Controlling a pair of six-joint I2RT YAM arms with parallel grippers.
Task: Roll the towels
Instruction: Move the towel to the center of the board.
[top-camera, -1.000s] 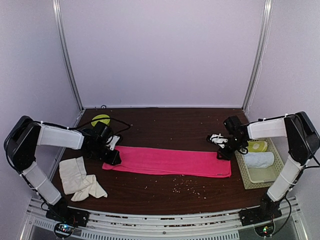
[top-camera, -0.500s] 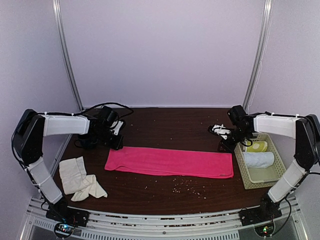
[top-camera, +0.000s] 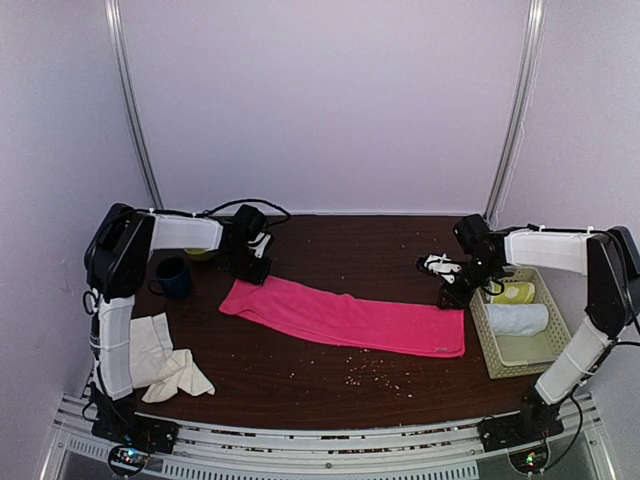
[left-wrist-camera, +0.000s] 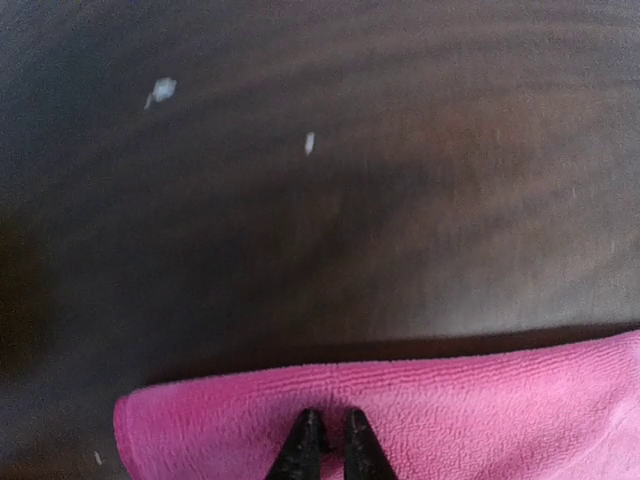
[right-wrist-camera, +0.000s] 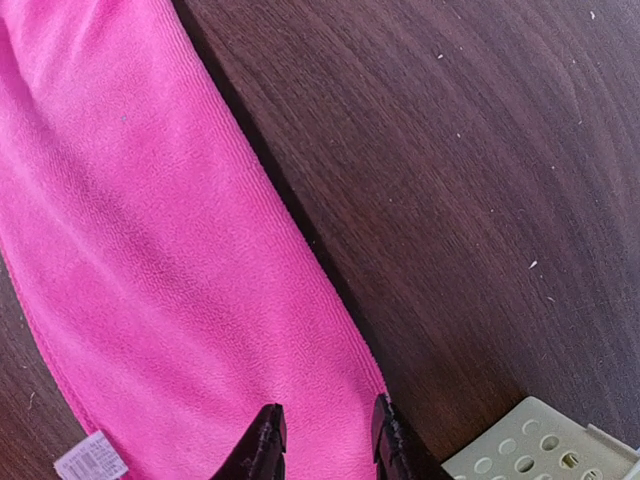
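Dark table (top-camera: 330, 240), crumbs (top-camera: 370, 372) near front edge; pink towel (top-camera: 350, 320) across centre, left gripper (left-wrist-camera: 326, 422) clamped on it, right gripper (right-wrist-camera: 327, 415) parted.

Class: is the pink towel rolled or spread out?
Spread out: the pink towel lies as a long flat strip on the table, no rolled part visible.

A robotics lab booth: blank white walls (top-camera: 320, 100), metal posts (top-camera: 132, 110), arms (top-camera: 545, 250) bolted at a table (top-camera: 330, 250).
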